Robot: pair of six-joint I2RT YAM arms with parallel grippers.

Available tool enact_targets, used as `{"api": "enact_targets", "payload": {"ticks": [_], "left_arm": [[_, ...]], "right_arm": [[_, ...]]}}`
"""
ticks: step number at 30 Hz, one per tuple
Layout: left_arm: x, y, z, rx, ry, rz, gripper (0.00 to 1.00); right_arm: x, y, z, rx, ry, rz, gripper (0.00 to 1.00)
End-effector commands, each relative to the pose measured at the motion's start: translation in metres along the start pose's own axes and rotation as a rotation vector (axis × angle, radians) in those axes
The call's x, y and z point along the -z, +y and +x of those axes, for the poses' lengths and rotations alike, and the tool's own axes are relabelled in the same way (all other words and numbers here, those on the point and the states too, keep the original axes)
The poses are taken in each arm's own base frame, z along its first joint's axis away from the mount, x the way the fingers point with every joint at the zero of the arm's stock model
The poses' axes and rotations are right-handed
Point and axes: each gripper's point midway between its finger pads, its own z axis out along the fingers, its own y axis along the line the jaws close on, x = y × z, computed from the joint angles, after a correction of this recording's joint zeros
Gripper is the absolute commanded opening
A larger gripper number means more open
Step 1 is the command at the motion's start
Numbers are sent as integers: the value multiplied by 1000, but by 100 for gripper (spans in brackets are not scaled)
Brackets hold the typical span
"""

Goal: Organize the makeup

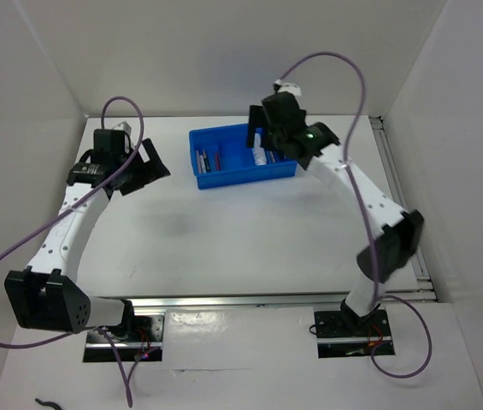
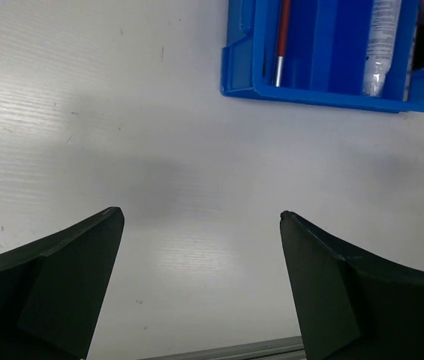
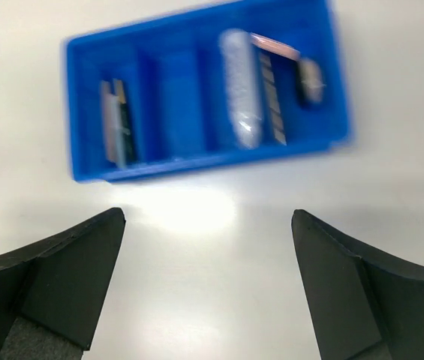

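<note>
Before the right tool (image 3: pixel 208 216), the tube (image 3: pixel 242 90) shows whole; overhead, half-hidden.

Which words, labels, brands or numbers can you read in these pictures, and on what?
None can be read.
The clear-white tube in the blue tray bears fine print, too small to read; the right wrist view is blurred.

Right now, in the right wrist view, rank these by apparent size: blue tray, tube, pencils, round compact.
1. blue tray, by far.
2. clear-white tube.
3. pencils as a bundle, close behind the tube; the blur makes that call unsure.
4. round compact, smallest.
</note>
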Motion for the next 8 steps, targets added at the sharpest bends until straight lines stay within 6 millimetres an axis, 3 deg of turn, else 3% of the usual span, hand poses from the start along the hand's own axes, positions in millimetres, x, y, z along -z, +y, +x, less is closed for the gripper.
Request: {"api": "enact_targets", "payload": {"ticks": [1, 3, 4, 6, 7, 8], "left_arm": [[25, -17, -16, -41, -90, 86, 100], [30, -20, -19, -45, -105, 105, 100], [27, -19, -14, -44, -90, 107, 100], [33, -21, -12, -46, -95, 123, 100], [33, -21, -12, -46, -95, 123, 100], [33, -21, -12, -46, -95, 123, 100]], "right_arm": [[56, -85, 40, -36, 76, 251, 100], [76, -108, 56, -85, 77, 302, 100], [95, -125, 72, -102, 88, 319, 100], [112, -138, 86, -130, 81, 331, 100], [128, -143, 83, -162, 38, 303, 100], [131, -153, 97, -159, 55, 322, 100]]}}
